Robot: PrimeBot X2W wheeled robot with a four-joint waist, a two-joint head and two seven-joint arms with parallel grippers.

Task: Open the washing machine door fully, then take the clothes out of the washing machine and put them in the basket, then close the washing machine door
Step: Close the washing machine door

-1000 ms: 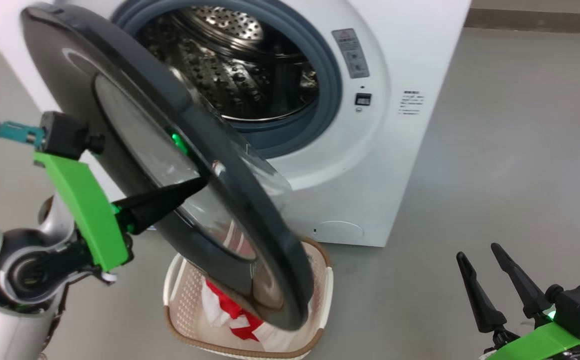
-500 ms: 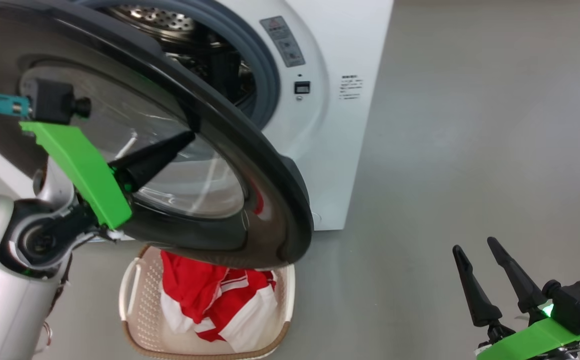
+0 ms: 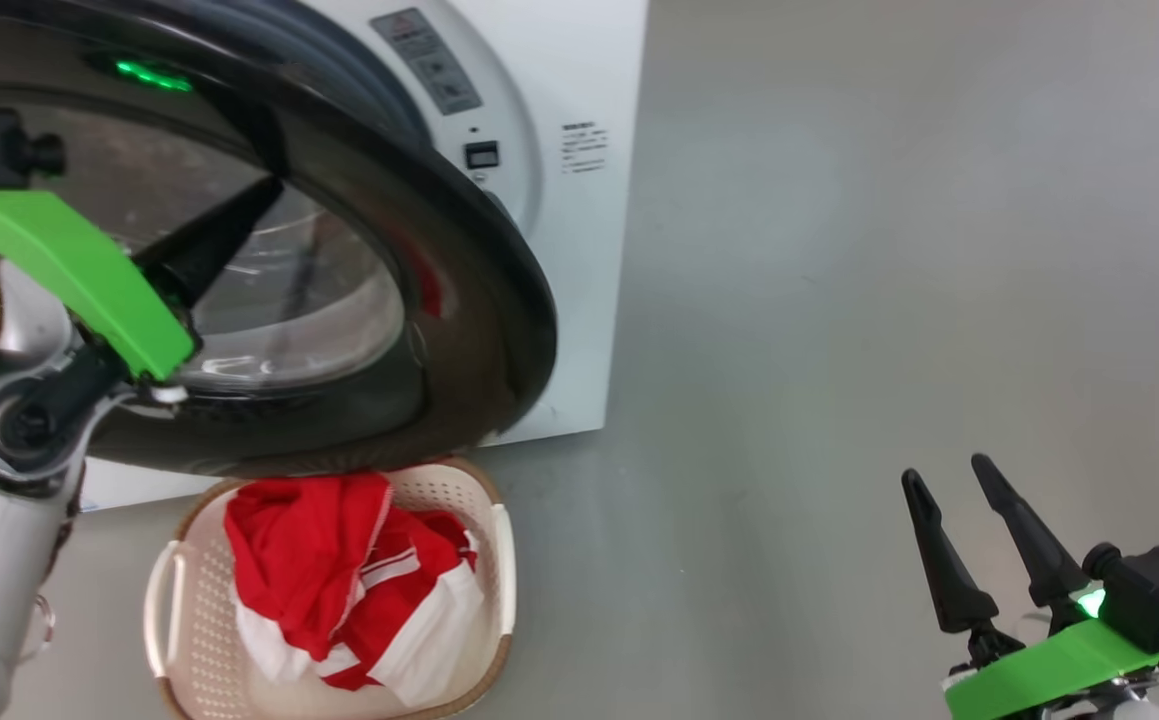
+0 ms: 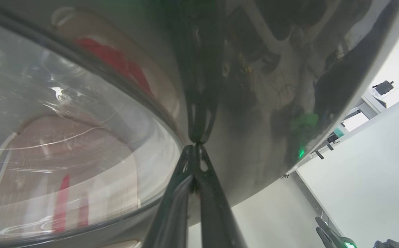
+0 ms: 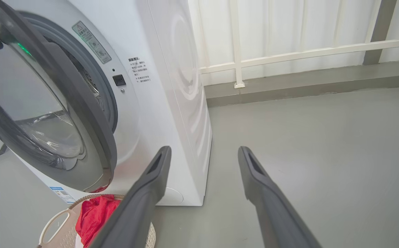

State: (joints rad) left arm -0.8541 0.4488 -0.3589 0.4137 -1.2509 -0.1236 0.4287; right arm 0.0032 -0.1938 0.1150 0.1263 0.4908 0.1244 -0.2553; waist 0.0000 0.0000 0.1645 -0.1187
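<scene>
Head view: the left gripper [image 3: 267, 188], clenched with nothing between its fingers, rests its tips on the black rim of the washing machine door [image 3: 459, 330], which stands ajar in front of the washing machine [image 3: 579, 250]. Below the door's lower edge the basket [image 3: 504, 560] sits on the floor [image 3: 839, 300] near the machine's front, with the clothes [image 3: 309, 560] heaped inside. The right gripper [image 3: 945, 470] hangs released over the floor, well apart.

Left wrist view: the closed tips [image 4: 196, 146] touch the door's glossy rim [image 4: 254, 155] just beside the glass [image 4: 65, 120].

Right wrist view: the right gripper's [image 5: 204, 151] fingers are spread. The door [image 5: 82, 113] stands ajar, with the basket [image 5: 53, 224] and clothes [image 5: 92, 213] beneath it.
</scene>
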